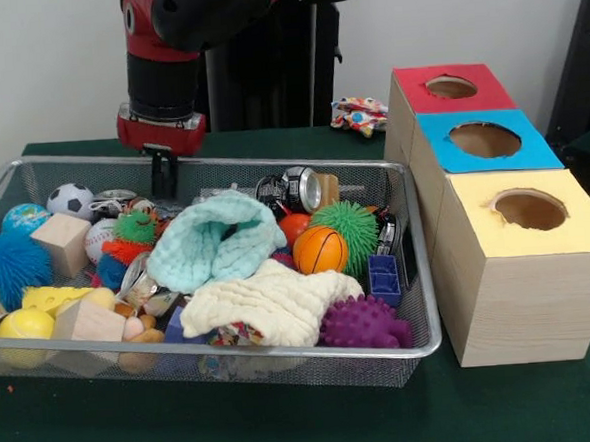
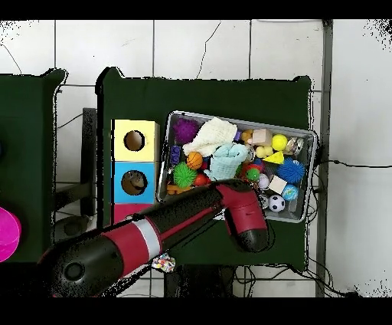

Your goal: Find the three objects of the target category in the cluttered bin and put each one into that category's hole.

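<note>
The wire-mesh bin (image 1: 213, 358) sits on the green table, full of toys and cloths; it also shows in the overhead view (image 2: 237, 120). No clear plastic bottle shows plainly among the clutter. My gripper (image 1: 162, 174) hangs from the red wrist (image 1: 161, 129) just over the bin's far rim, to the right of the soccer ball (image 1: 70, 199). In the overhead view the arm (image 2: 245, 215) covers it. The blue-topped box's hole (image 1: 484, 139) is to the right of the bin, and shows in the overhead view (image 2: 134, 182).
A red-topped box (image 1: 451, 86) and a yellow-topped box (image 1: 530, 209) flank the blue one. In the bin lie a teal cloth (image 1: 216, 241), a cream cloth (image 1: 270, 303), an orange ball (image 1: 320, 250), a green spiky ball (image 1: 351, 228) and a metal can (image 1: 298, 189).
</note>
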`<action>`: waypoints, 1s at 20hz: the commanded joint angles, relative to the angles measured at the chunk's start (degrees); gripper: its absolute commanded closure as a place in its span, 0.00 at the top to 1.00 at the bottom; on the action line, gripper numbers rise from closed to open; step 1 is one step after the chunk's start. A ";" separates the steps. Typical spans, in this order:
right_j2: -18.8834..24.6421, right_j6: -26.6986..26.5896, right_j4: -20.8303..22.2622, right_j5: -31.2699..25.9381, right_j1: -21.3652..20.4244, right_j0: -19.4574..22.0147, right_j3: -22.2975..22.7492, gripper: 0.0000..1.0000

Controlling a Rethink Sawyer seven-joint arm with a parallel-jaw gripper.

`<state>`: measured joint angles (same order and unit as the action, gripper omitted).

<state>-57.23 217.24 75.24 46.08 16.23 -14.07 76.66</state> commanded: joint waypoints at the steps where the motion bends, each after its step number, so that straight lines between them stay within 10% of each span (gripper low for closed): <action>1: 13.05 12.70 1.77 5.79 -3.07 2.86 -8.96 1.00; 9: 16.35 -13.69 -16.38 -4.16 -8.32 6.75 -2.88 1.00; 20: 16.23 -24.43 -24.49 -6.61 -6.60 8.61 -3.18 1.00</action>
<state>-50.75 212.30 61.39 41.32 9.85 -7.83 76.84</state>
